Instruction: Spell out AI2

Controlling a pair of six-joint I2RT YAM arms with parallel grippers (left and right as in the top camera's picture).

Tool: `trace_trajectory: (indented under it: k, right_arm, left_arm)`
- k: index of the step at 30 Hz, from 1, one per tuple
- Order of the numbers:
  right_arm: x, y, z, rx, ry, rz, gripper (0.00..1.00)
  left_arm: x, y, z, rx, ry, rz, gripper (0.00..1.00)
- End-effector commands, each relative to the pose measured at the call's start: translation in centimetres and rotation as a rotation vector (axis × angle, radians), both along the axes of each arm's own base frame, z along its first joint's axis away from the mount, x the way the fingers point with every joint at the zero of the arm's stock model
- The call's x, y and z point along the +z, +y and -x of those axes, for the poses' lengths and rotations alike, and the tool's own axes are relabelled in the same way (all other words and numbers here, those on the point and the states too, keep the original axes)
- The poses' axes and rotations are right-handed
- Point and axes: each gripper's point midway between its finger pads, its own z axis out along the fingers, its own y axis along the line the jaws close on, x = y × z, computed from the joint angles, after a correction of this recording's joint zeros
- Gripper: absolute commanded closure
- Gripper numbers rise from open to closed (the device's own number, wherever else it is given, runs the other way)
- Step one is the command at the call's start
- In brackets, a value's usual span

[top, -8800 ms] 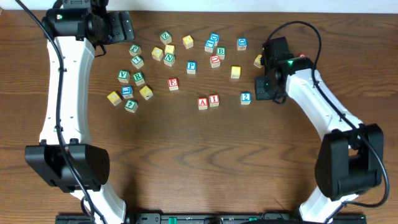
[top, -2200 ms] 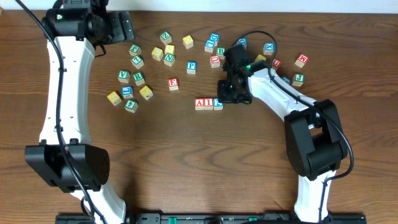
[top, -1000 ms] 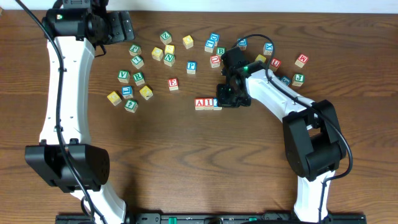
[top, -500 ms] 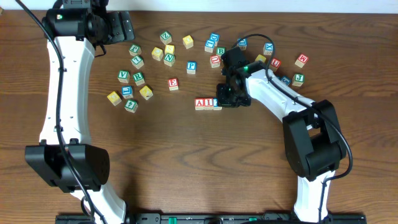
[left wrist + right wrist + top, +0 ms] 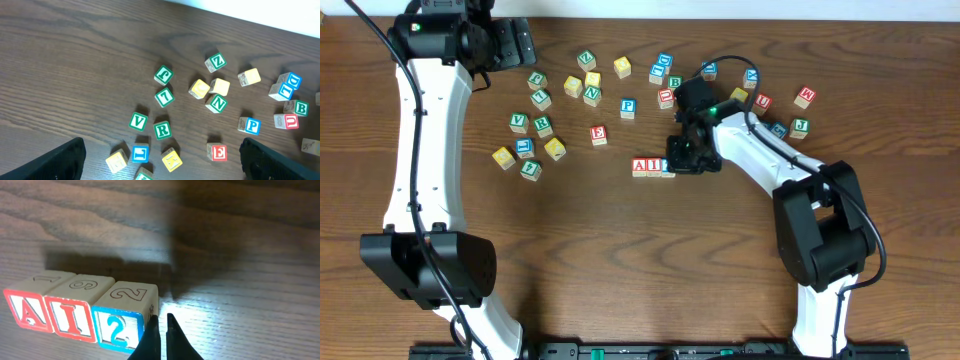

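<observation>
From my screen, the brown wooden tabletop (image 5: 620, 260) carries a green V block (image 5: 138, 121) just beside a green R block (image 5: 162, 130), and a blue P block (image 5: 252, 125) near a red E block (image 5: 218, 152).

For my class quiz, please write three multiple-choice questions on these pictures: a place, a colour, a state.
1. Where is the 2 block? A) on top of another block B) at the row's end, touching the I block C) alone, far away
2. What colour is its printed 2? A) red B) green C) blue
3. How is the right gripper? A) wide open B) shut beside the block, holding nothing C) clamped on it
Answers: B, the wrist view shows A, I, 2 side by side; C, digit and frame are blue; B, closed at the block's edge.
</observation>
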Motion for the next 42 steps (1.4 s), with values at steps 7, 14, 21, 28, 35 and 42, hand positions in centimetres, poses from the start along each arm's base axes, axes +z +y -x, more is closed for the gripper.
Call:
trace_trajectory:
  k: [7,14,21,28,35,42]
  right_arm:
    - [0.9,0.4,0.0,-0.007,-0.021,-0.008,0.99]
    - [1.4,-0.3,-0.8,-0.026,-0.036,-0.002,0.93]
    - [5.4,-1.8,-2.6,-0.030,-0.115,-0.017,0.89]
    - [11.6,-3.1,-3.3,0.030,-0.276,-0.031,0.70]
    - [17.9,-6.9,-3.1,-0.026,-0.435,0.035,0.41]
    - [24.0,-9.3,-1.9,-0.083,-0.573,0.005,0.01]
  left_arm:
    - [-0.1,0.1,-0.2,0.003,0.001,-0.009,0.02]
    - [-0.1,0.1,-0.2,0.003,0.001,-0.009,0.02]
    - [-0.1,0.1,-0.2,0.003,0.001,-0.009,0.02]
    - [-0.1,0.1,-0.2,0.003,0.001,-0.009,0.02]
    - [-0.1,0.1,-0.2,0.003,0.001,-0.009,0.02]
    - [-0.1,0.1,-0.2,0.003,0.001,-0.009,0.02]
